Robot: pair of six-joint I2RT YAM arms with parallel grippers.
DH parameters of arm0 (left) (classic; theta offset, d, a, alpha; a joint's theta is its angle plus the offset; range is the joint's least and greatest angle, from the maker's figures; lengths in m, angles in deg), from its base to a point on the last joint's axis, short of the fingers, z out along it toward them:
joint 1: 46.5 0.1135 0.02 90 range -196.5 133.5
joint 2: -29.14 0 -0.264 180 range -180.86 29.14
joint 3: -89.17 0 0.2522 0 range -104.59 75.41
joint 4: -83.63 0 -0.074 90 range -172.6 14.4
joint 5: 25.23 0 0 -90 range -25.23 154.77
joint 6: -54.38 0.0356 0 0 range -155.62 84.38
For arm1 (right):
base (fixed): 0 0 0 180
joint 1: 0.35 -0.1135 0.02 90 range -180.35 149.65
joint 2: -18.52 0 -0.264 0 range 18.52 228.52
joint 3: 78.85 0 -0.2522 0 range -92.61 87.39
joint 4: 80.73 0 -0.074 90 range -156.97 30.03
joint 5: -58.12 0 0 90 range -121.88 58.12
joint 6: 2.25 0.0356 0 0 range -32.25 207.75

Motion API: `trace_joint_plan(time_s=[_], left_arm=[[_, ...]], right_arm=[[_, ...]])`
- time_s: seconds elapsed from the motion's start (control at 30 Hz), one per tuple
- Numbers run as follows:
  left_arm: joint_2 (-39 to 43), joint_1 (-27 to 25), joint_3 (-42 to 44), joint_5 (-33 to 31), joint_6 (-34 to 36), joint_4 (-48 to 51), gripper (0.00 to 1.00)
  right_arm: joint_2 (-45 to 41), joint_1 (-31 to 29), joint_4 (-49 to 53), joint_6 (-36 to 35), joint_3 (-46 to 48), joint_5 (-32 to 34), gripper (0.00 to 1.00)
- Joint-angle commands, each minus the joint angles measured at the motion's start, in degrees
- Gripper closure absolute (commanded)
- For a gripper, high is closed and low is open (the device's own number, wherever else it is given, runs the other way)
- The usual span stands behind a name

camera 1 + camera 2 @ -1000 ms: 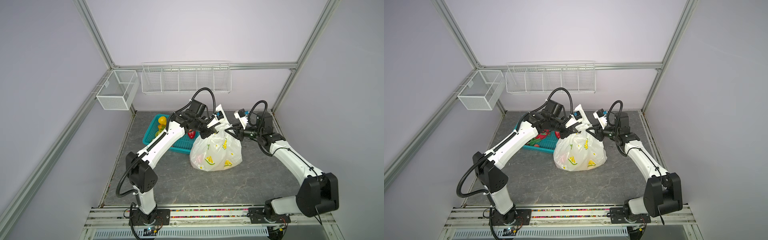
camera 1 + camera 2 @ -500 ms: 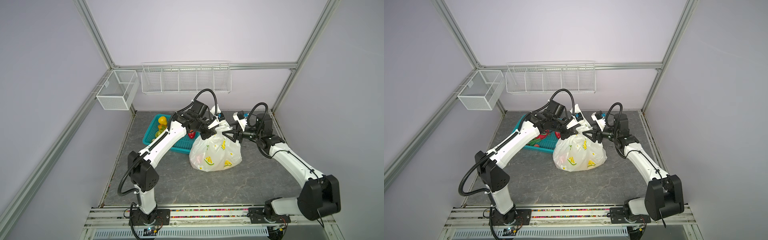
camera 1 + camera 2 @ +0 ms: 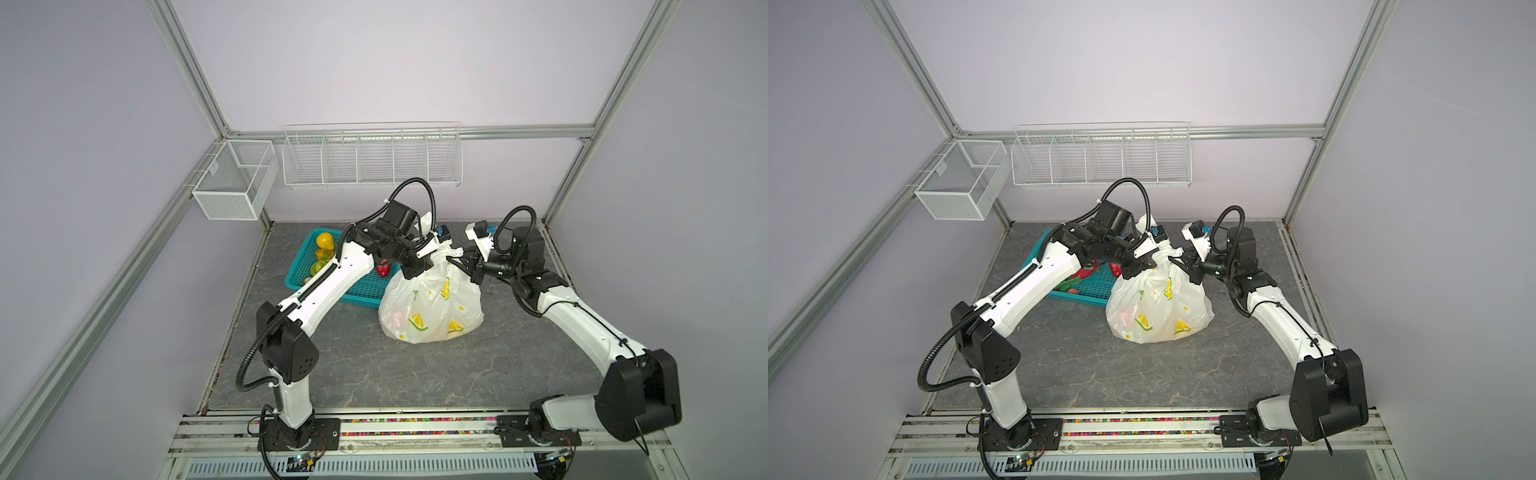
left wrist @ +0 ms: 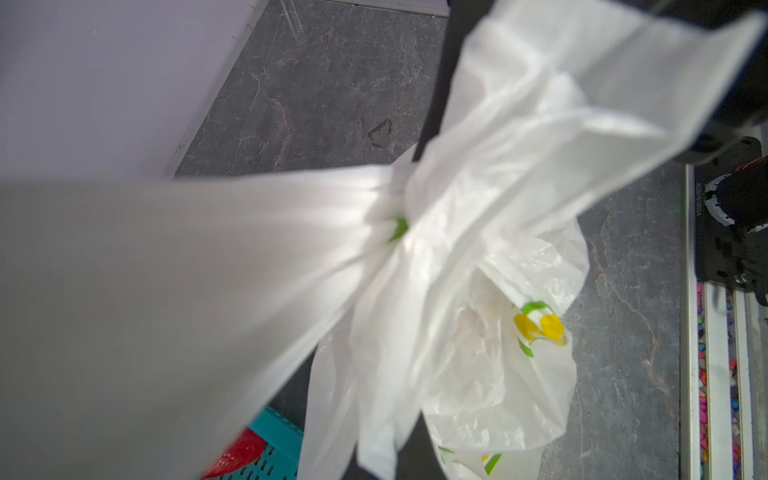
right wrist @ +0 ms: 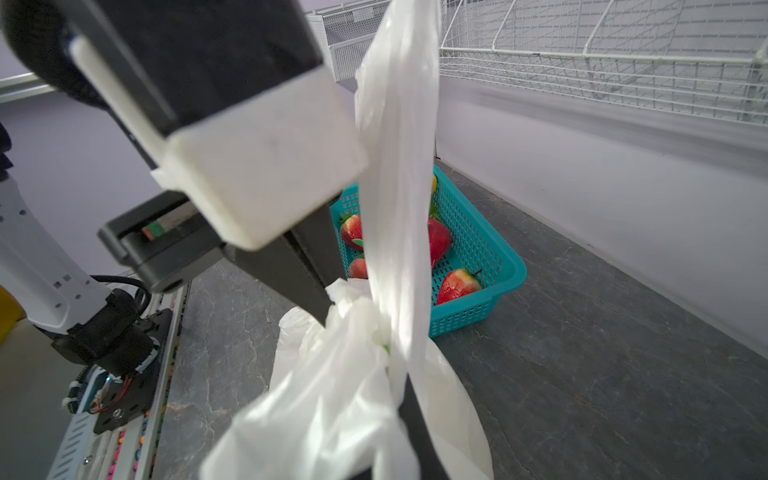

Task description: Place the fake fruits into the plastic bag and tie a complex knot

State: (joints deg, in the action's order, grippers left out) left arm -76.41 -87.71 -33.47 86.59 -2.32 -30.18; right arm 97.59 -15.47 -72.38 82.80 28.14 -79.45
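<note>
While the plastic bag (image 3: 432, 307) sat upright on the grey surface (image 3: 374, 365) between the two arms, its neck was bunched into a small knot (image 3: 442, 254) on top. You could make out faint coloured shapes through the plastic, but not what they were.

The left end effector (image 3: 420, 266) was clamped shut on one strap of the bag, right beside the knot. The right end effector (image 3: 462, 264) was closed on the other strap from the opposite side.

Just beside the bag was a teal basket (image 3: 361, 291) with a bunch of fake fruits (image 5: 457, 284) in it: strawberries, plus some yellow and green ones. Further out, a wire rack (image 3: 372, 158) hung on the back wall.
</note>
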Motion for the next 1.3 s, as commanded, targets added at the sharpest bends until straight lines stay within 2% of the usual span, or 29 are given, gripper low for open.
trace_joint_plan(time_s=[0.0,0.1,0.23,0.37,0.5,0.8,0.9,1.0,1.17,1.27], left_arm=[[1.35,-0.10,-1.02,-1.08,1.17,1.33,0.84],[4.36,-0.01,1.94,-0.61,-0.36,-1.10,0.67],[9.62,1.09,8.99,1.76,-2.75,-8.09,0.50],[14.83,5.24,16.37,10.95,-9.01,-18.39,0.31],[15.34,8.62,17.03,18.15,-17.91,-25.45,0.26],[9.33,8.69,9.89,25.71,-24.35,-28.48,0.19],[7.61,8.52,8.30,28.14,-27.04,-31.05,0.20],[6.36,8.14,7.16,28.13,-27.91,-32.28,0.32],[5.76,7.64,7.07,26.92,-26.18,-30.95,0.66],[7.57,7.38,10.11,25.79,-24.48,-32.24,0.86]], right_arm=[[-1.53,0.21,0.30,-1.07,0.97,1.31,0.93],[-1.93,0.44,0.79,-1.20,1.31,1.48,0.93],[-3.07,0.36,0.74,-1.07,2.06,0.90,0.94],[-4.48,0.29,0.56,-0.98,3.05,-0.24,0.93],[-5.67,0.05,0.92,-0.94,3.71,-0.88,0.93],[-7.54,-0.47,2.11,-1.50,4.66,-2.62,0.93],[-7.35,-0.79,2.95,-1.88,4.47,-2.53,0.93],[-7.05,-0.98,3.16,-1.58,4.34,-1.93,0.93],[-6.09,-1.19,3.47,1.67,3.78,1.32,0.93],[-4.78,-1.73,6.03,4.95,2.10,4.88,0.93]])
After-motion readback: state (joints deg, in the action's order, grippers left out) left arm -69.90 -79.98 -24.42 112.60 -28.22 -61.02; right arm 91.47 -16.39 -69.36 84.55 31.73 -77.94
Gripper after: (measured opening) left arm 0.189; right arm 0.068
